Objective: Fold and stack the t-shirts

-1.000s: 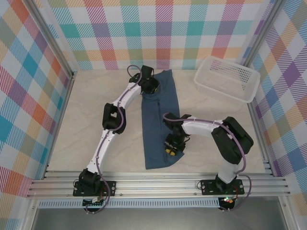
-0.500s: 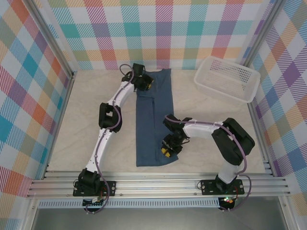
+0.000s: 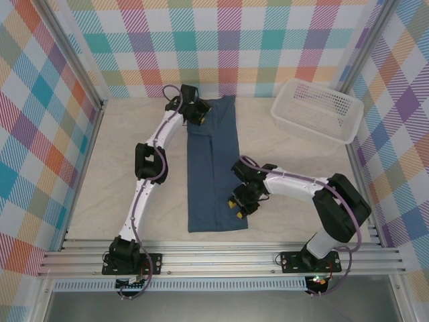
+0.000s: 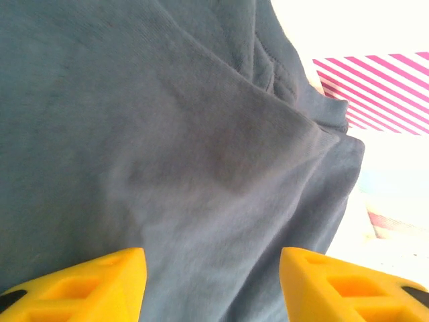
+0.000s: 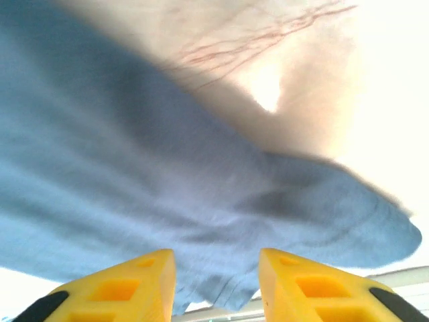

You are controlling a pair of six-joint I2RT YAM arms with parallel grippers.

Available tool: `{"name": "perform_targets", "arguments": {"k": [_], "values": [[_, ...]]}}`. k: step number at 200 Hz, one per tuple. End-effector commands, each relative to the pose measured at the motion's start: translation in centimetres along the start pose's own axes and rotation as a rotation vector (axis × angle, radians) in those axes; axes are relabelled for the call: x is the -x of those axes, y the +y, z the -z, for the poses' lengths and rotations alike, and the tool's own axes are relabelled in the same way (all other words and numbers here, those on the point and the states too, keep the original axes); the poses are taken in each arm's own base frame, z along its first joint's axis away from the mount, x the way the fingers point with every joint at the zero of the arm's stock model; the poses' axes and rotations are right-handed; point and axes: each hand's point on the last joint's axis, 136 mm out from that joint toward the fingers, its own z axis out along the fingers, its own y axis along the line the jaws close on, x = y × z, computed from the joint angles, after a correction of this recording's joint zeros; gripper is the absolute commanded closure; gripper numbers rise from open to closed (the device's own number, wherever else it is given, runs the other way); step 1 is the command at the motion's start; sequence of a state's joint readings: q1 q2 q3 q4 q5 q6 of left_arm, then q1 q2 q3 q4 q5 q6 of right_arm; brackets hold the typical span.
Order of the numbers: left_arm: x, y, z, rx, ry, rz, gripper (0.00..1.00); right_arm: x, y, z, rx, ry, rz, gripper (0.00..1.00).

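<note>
On the tabletop (image 3: pixel 114 174), centre of the top view: the t-shirt (image 3: pixel 211 174) lies flat as one long narrow strip. It runs from the back wall toward the near rail and is slate-blue with no print. A lengthwise fold line shows left of its middle.

Left tool (image 3: pixel 198 113): arm stretched out to the far-left corner of the strip, and the tool sits over that corner. In the left wrist view the tool (image 4: pixel 211 258) is open, with the yellow fingers (image 4: pixel 87 282) wide apart. The t-shirt (image 4: pixel 167 134) is spread beyond them with layered folds and a seamed edge at upper right. Nothing is pinched between the fingers.

Right tool (image 3: pixel 236 208): at the strip's right edge, toward the near end, with the arm coming in from the right. In the right wrist view the tool (image 5: pixel 216 255) also reads as open, with a clear gap between the yellow fingers (image 5: pixel 114 288). The blurred t-shirt (image 5: pixel 134 174) fills most of the frame, and a bit of its edge drops into that gap. I can't tell whether the fingers touch the cloth. Pale tabletop (image 5: pixel 221 40) shows beyond the cloth.

White perforated basket (image 3: pixel 310 126): far-right corner, well apart from the t-shirt and tilted against the side wall.
</note>
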State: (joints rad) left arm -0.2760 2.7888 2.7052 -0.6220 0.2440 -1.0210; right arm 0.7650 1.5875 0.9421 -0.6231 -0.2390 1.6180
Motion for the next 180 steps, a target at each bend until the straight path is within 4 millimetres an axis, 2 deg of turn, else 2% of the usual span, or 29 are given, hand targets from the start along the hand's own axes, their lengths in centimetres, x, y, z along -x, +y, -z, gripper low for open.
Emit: {"name": "perform_targets", "arguments": {"k": [1, 8, 22, 25, 40, 55, 66, 79, 83, 100, 114, 125, 136, 148, 180], "values": [[2.1, -5.5, 11.1, 0.012, -0.127, -0.1, 0.43, 1.1, 0.3, 4.1, 0.007, -0.125, 0.099, 0.58], [1.8, -5.7, 13.1, 0.037, -0.136, -0.116, 0.43, 1.6, 0.3, 5.1, 0.009, -0.156, 0.142, 0.56], [0.5, -4.6, 16.1, 0.098, -0.129, -0.138, 0.43, 2.9, -0.1, 6.9, -0.001, -0.225, 0.247, 0.52], [0.3, -4.8, 17.3, 0.095, -0.133, -0.148, 0.43, 3.2, -0.3, 7.3, -0.007, -0.24, 0.276, 0.52], [-2.6, -1.8, 20.1, 0.133, -0.091, -0.144, 0.43, 4.5, -0.4, 8.9, -0.001, -0.297, 0.458, 0.49], [-6.3, 2.2, 23.0, 0.173, -0.018, -0.123, 0.45, 4.8, -1.0, 9.9, -0.021, -0.321, 0.654, 0.49], [-10.0, 6.8, 24.8, 0.248, 0.054, -0.125, 0.46, 4.6, -2.4, 10.0, -0.069, -0.304, 0.728, 0.49], [-14.7, 11.5, 26.9, 0.308, 0.147, -0.132, 0.48, 3.7, -3.8, 9.3, -0.08, -0.233, 0.759, 0.5], [-16.6, 13.4, 27.0, 0.334, 0.195, -0.129, 0.48, 3.3, -4.1, 8.9, -0.075, -0.203, 0.761, 0.51], [-23.8, 18.8, 28.7, 0.363, 0.344, -0.124, 0.49, 1.7, -5.4, 6.8, -0.039, -0.084, 0.72, 0.52], [-28.1, 22.4, 29.4, 0.392, 0.418, -0.119, 0.48, 1.1, -6.3, 4.9, -0.023, -0.009, 0.652, 0.53], [-30.5, 24.5, 29.6, 0.397, 0.459, -0.091, 0.48, 0.6, -6.8, 3.5, -0.008, 0.046, 0.607, 0.54], [-32.1, 26.3, 29.5, 0.416, 0.477, -0.071, 0.47, 0.3, -7.1, 2.3, -0.008, 0.09, 0.568, 0.55], [-33.0, 27.2, 29.1, 0.417, 0.482, -0.064, 0.46, -0.1, -7.0, 1.5, -0.005, 0.11, 0.551, 0.55], [-33.5, 27.2, 27.9, 0.416, 0.478, -0.074, 0.47, -0.3, -6.9, -0.1, -0.016, 0.128, 0.515, 0.55]]}}
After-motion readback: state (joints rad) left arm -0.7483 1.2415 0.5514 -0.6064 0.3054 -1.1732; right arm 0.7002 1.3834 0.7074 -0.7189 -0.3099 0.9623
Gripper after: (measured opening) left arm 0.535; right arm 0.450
